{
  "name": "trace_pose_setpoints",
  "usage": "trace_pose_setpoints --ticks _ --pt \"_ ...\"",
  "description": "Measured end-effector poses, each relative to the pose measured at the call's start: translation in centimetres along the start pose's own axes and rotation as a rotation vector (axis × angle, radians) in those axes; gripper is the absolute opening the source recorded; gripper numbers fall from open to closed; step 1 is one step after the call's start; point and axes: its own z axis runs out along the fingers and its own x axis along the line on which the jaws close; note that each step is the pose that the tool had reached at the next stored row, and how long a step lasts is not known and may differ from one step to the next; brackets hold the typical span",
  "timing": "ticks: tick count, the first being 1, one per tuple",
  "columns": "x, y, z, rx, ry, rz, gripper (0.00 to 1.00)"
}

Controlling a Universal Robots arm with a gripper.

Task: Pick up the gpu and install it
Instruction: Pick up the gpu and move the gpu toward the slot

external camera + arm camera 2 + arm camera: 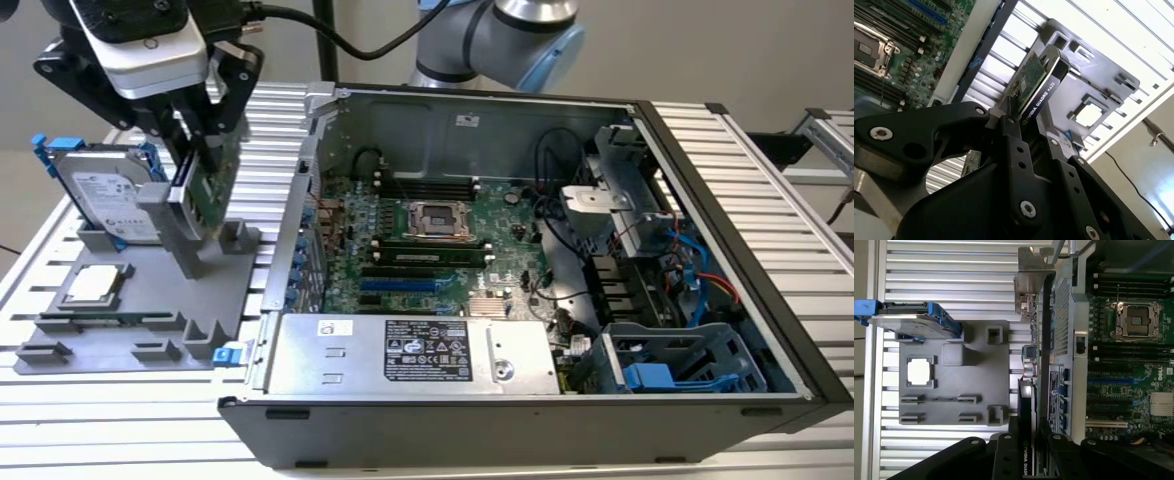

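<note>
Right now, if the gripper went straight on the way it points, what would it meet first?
The gripper, shut on the gpu, would likely drive it into the grey holder tray below.

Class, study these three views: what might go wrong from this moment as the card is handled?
The claw pinches the gpu along one edge, so it may tilt or slip. The hard drive stands upright close beside it; a sideways swing could knock it. The case wall rises beside the card, and the metal bracket might catch it.
</note>
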Motion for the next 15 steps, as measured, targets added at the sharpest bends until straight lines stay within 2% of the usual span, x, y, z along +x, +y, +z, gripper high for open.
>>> trace_pose_setpoints --ticks 15 --pt "-2.16 0.0 -0.1 -0.0001 -0.0001 0.0 0.0"
